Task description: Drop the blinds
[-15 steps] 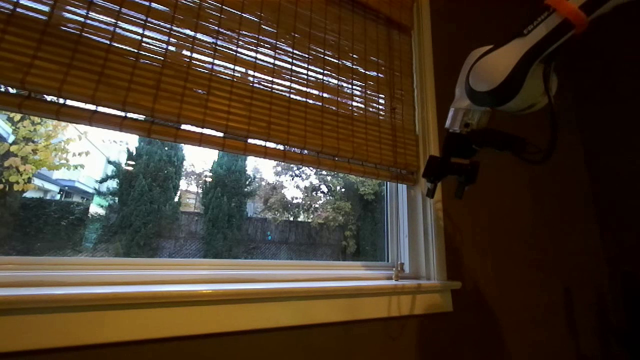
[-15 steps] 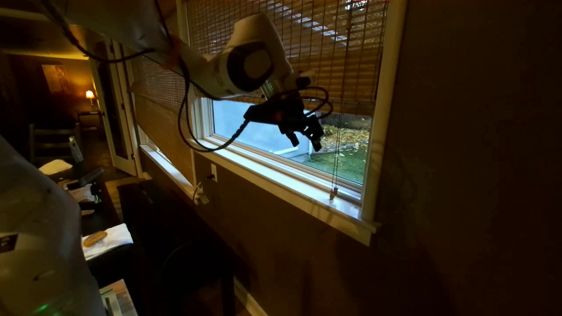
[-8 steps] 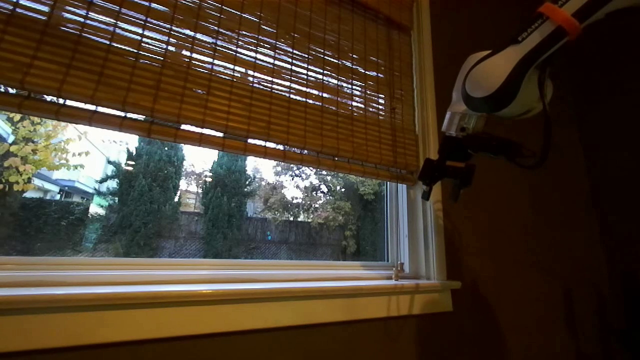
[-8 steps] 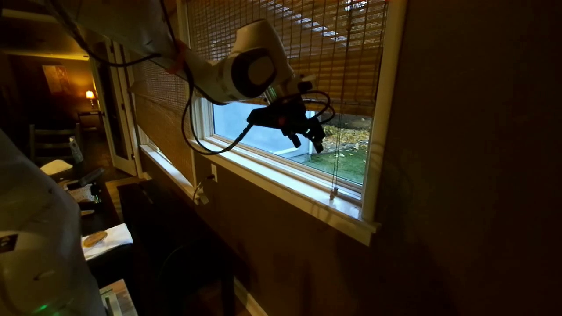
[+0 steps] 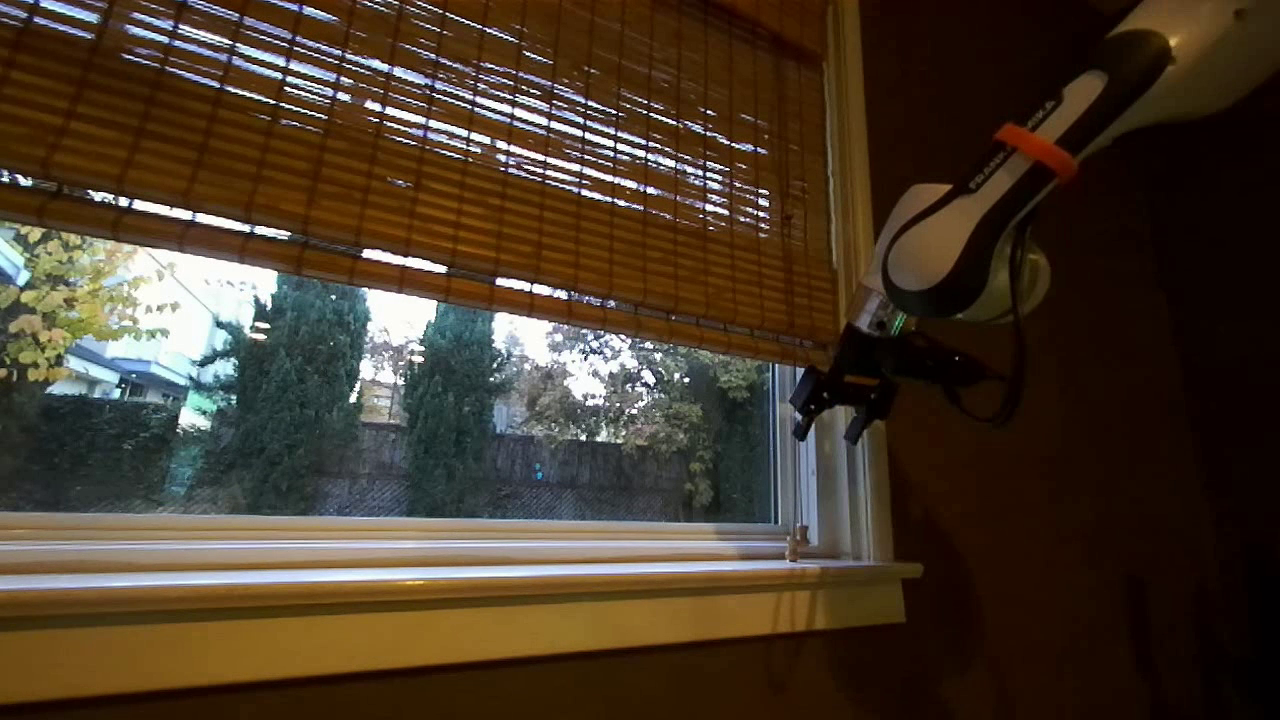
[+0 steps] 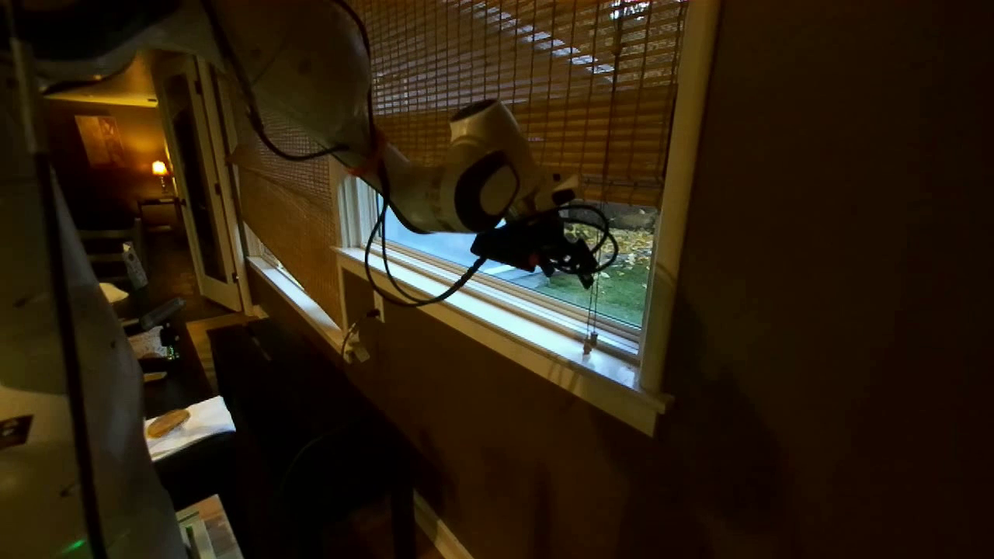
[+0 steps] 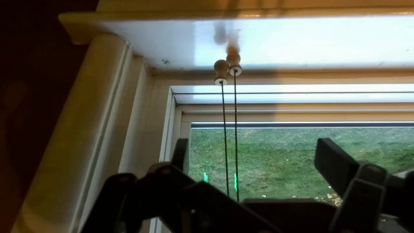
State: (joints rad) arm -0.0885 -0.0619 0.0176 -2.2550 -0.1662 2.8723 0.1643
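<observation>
Your arm [image 5: 1000, 200]: lowered over the last second, shifted toward the cords [image 7: 236, 129]. Your gripper [image 5: 827, 436]: lower likewise, now overlapping the cords in both exterior views, formerly apart.

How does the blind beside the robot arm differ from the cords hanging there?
The blind is wide, tan and slatted; the cords are thin and dark.
The blind stops well above the sill; the cords reach down near it, ending in wooden-looking knobs.
Both hang down, and the open pincer grips neither.
</observation>
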